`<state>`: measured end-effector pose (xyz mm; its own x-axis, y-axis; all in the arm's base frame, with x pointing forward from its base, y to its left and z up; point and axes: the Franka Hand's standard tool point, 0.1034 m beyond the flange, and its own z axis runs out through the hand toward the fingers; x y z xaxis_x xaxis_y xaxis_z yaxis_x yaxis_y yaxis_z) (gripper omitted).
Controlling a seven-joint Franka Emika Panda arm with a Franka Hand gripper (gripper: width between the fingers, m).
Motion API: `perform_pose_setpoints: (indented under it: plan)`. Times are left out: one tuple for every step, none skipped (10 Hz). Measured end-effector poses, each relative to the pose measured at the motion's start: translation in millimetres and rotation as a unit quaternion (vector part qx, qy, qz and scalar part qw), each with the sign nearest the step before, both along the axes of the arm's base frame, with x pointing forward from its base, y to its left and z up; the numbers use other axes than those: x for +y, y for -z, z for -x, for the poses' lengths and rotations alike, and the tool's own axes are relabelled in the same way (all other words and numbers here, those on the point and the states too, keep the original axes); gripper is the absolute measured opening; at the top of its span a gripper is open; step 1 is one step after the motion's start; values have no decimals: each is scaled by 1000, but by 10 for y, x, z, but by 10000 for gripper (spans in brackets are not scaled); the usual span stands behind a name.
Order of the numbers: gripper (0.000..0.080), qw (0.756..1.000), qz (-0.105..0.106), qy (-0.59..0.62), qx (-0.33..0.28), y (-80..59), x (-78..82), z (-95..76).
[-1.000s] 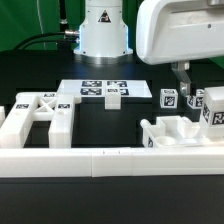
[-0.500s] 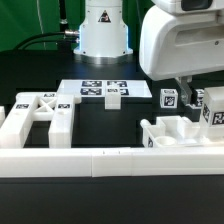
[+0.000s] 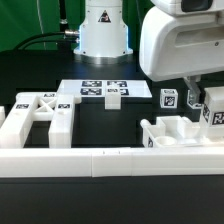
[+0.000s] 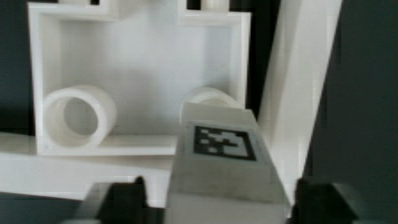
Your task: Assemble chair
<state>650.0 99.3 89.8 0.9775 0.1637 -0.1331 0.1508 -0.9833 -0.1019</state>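
Wrist view: tagged chair piece [image 4: 226, 150] between parted fingers [image 4: 125, 200] of the end effector [image 4: 222, 203]

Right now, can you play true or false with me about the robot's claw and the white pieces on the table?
1. The claw has a white bar with a tag between its fingers. True.
2. Every white part is already joined up. False: the frame at the exterior view's left lies apart from the tagged block at the exterior view's right.
3. The claw hangs over that frame. False: it is at the exterior view's right, by the tagged block.
4. A long low rail runs along the front. True.
5. The marker board stands upright. False: it lies flat.
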Motion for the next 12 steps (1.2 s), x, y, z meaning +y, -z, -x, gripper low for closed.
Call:
perform_pose_setpoints:
  plan:
    - [285, 1000, 0, 0, 0, 0, 0, 0]
    - [285, 1000, 0, 0, 0, 0, 0, 0]
    - [285, 1000, 1, 10, 1, 1, 0, 0]
    - [285, 1000, 1, 9, 0, 2, -1, 0]
    - [285, 1000, 2, 17, -5, 2, -4, -1]
    - [285, 998, 7, 63, -11, 2, -5, 5]
    - [285, 994, 11, 109, -23, 0, -4, 21]
    - [285, 986, 15, 160, -34, 0, 6, 44]
    - [285, 980, 15, 193, -44, 0, 21, 61]
    - [285, 969, 18, 243, -45, -1, 41, 73]
    - [285, 956, 19, 288, -43, -2, 57, 66]
    - [285, 945, 19, 324, -38, -2, 79, 68]
